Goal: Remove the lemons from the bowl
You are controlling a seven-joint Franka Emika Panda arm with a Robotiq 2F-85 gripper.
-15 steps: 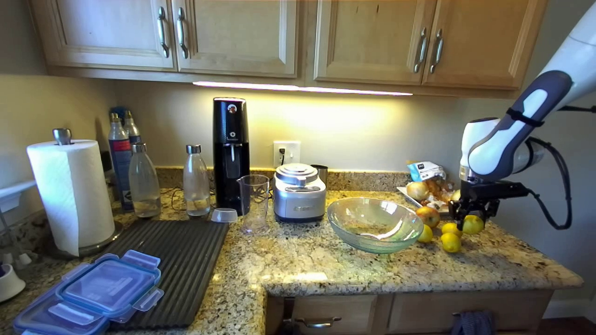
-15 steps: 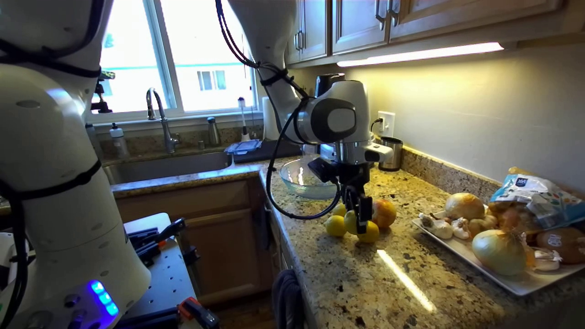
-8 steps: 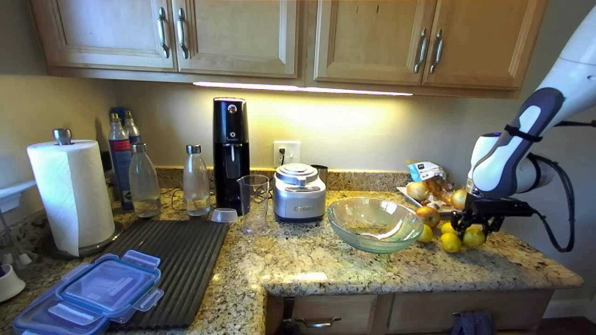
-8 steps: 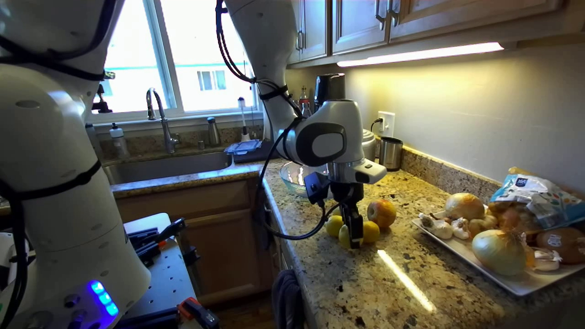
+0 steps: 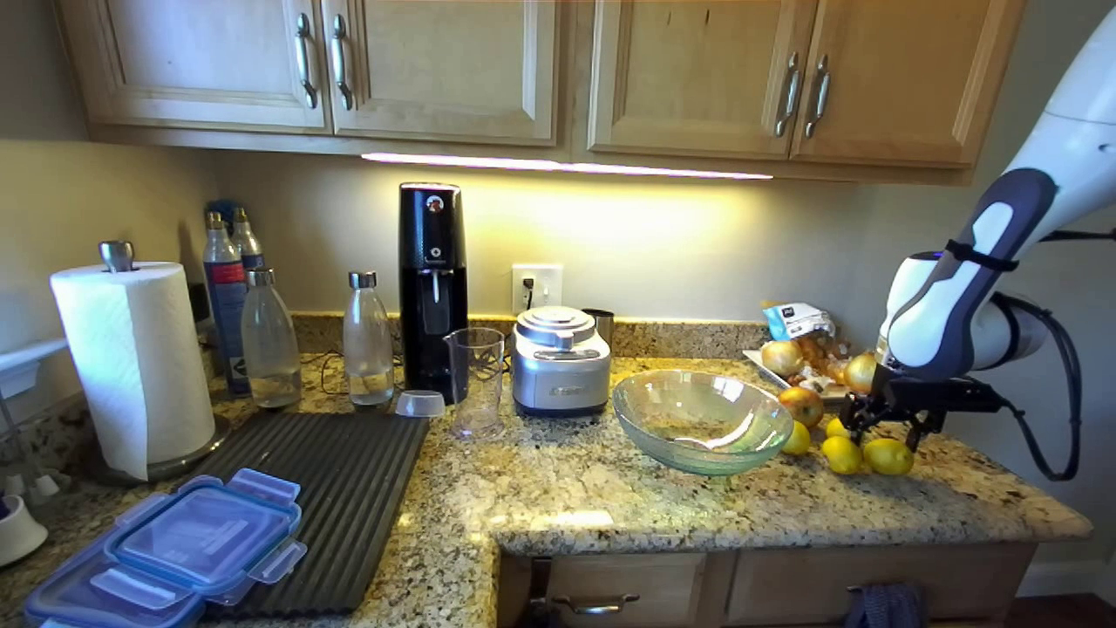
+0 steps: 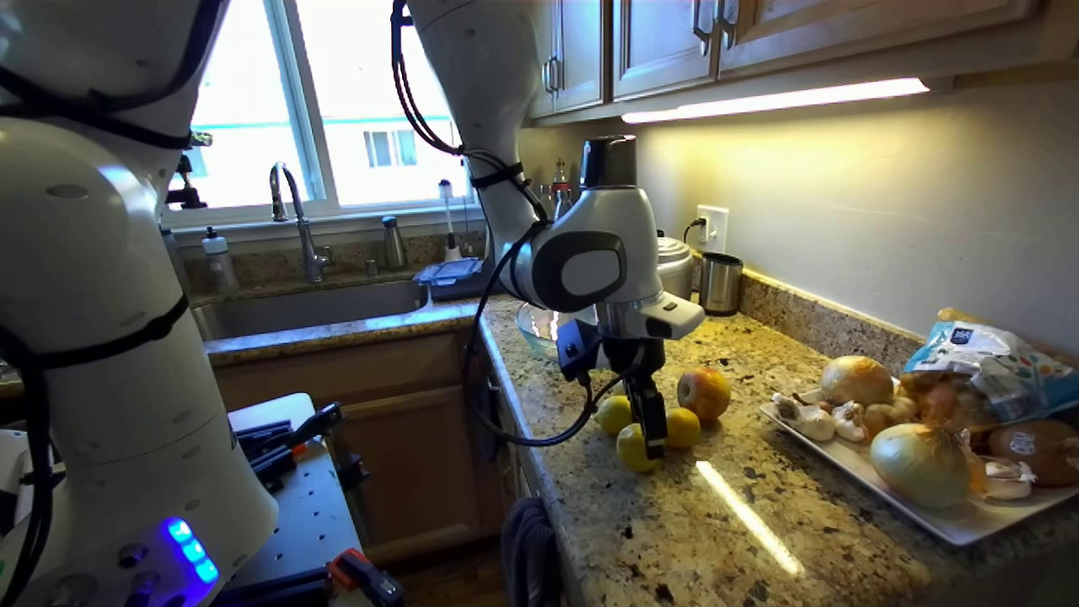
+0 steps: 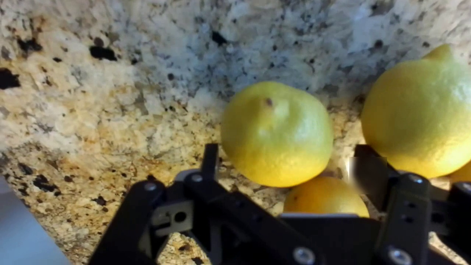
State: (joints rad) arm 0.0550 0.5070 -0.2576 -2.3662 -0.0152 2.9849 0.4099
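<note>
My gripper (image 7: 287, 147) stands open just above the counter, its fingers (image 5: 853, 429) on either side of a lemon (image 7: 276, 140) with gaps showing in the wrist view. That lemon rests on the granite. Close by on the right in the wrist view is another lemon (image 7: 419, 114), near or touching the right finger; contact is unclear. A third lemon (image 7: 325, 197) is partly covered by the gripper. Nearer the bowl lies a lemon (image 5: 796, 439). The clear glass bowl (image 5: 697, 453) sits left of them in an exterior view, and no lemon shows inside it.
A red-yellow apple (image 6: 704, 393) lies beside the lemons. Behind is a white tray (image 6: 843, 455) with onions, garlic and a bag. A silver appliance (image 5: 562, 379) stands left of the bowl. The counter's front edge (image 5: 785, 534) runs along the near side.
My gripper has come down with the lemon and opened, leaving it on the counter. The lemon beside it shifted slightly toward the bowl.
</note>
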